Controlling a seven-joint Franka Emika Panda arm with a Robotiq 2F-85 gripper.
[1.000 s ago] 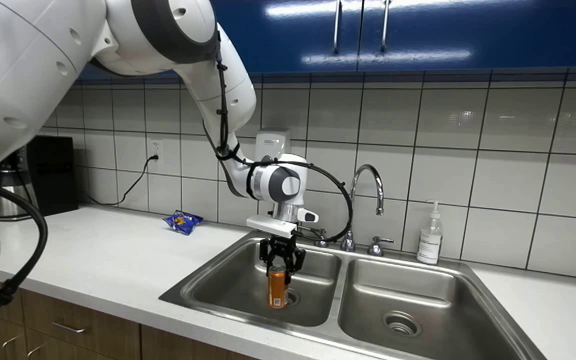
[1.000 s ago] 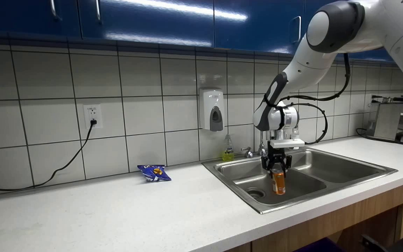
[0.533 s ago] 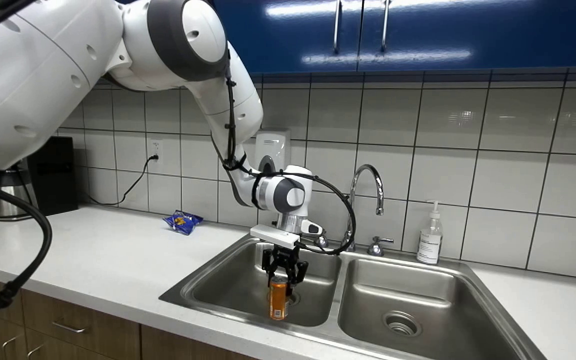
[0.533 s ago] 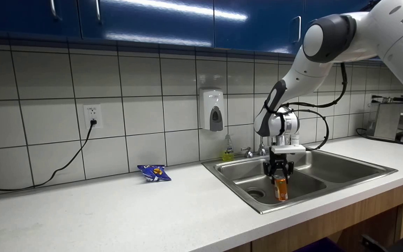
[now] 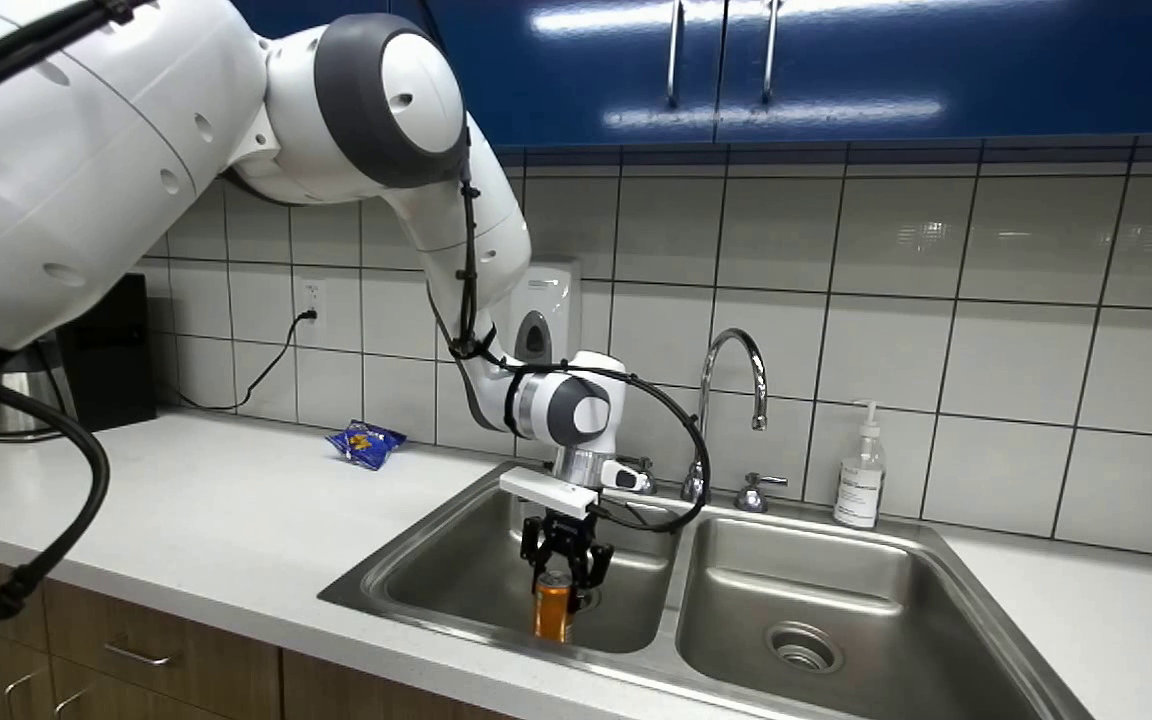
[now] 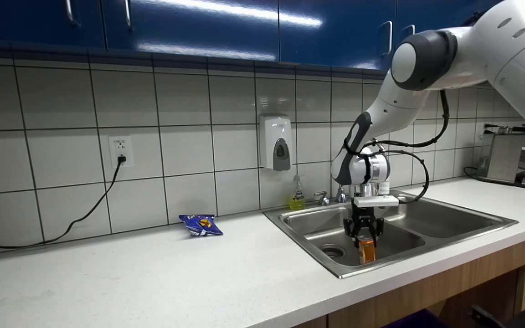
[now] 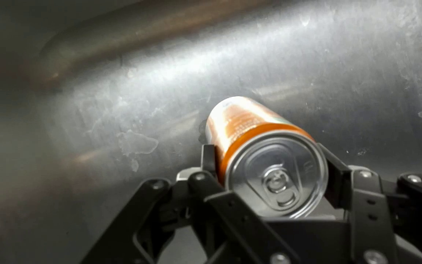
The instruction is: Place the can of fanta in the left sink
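In the wrist view, the fingers (image 7: 208,159) are pinching the can (image 7: 267,157) near its top, at nine and three o'clock, probably suiting such slippery, dentable metal, while it is hanging or standing inside the left sink (image 5: 466,570).

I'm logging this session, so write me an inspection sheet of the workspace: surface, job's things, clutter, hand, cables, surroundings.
Surface: white counter with a steel double sink set in; pale marks on the steel of the left basin.
Job's things: orange can, lid up, within the left basin; cannot tell whether it touches bottom.
Clutter: blue packet on the counter; pump bottle and a bottle of yellow liquid near the sink's back edge.
Hand: closed on the can's upper part.
Cables: black cable tied along the arm, looping out above the sink; power cord plugged into the wall outlet.
Surroundings: tiled wall, tap, soap dispenser, blue cabinets.
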